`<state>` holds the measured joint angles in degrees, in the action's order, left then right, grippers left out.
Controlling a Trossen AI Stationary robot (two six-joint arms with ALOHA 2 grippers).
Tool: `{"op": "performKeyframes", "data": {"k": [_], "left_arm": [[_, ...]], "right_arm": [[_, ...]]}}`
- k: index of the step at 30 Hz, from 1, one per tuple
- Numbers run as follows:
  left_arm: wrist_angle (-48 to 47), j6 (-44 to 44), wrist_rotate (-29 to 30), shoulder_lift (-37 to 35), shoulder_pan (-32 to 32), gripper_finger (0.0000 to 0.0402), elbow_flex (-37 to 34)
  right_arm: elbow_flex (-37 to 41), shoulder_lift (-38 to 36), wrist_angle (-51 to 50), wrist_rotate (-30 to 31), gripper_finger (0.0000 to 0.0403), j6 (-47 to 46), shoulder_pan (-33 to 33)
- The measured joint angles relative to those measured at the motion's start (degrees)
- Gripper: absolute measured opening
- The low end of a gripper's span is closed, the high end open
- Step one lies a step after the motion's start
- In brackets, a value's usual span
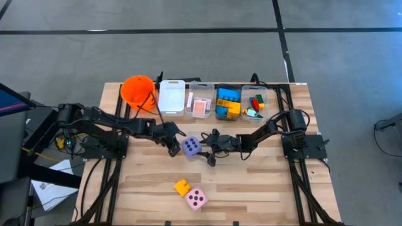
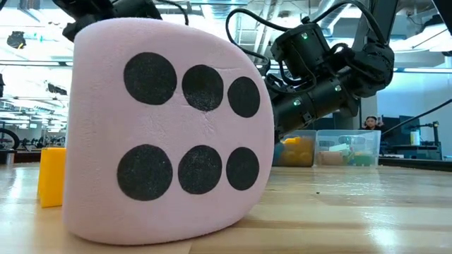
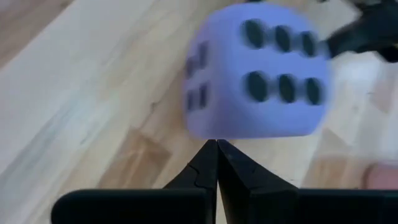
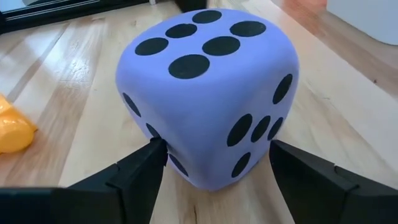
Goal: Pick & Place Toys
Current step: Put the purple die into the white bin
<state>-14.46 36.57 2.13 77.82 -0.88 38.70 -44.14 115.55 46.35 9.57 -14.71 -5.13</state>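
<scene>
The purple die (image 1: 191,147) is taken as the landmark, lying on the wooden table (image 1: 264,188) at its middle. Just to the left of the die, the left gripper (image 1: 174,148) is held with its fingers (image 3: 214,168) pressed together, empty, tips at the die's face. To the die's right, the right gripper (image 1: 208,152) is set with its jaws spread around the die, one finger (image 4: 146,165) touching it. Below the die, nearer the table's front edge, a yellow brick (image 1: 182,186) and the pink die (image 1: 196,199) are seen.
</scene>
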Motion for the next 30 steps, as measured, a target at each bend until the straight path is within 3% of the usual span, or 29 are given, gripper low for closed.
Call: {"op": "performKeyframes", "data": {"k": [7,18,24,30], "left_arm": [[6.3,-2.0,0.4,0.0,-3.3,0.0000,0.0],[6.1,-2.0,0.7,0.0,-4.1,0.0000,0.0],[6.6,-2.0,0.8,0.0,-4.1,0.0000,0.0],[6.6,-2.0,0.9,0.0,-4.1,0.0000,0.0]], "right_arm": [[0.0,0.0,-0.5,2.1,0.0281,-2.1,-0.1],[0.1,0.0,0.4,2.2,0.0281,-2.2,0.2],[0.1,0.0,0.0,-1.6,0.0282,-0.1,0.2],[0.0,0.0,1.1,-2.1,0.0323,1.7,-0.5]]}}
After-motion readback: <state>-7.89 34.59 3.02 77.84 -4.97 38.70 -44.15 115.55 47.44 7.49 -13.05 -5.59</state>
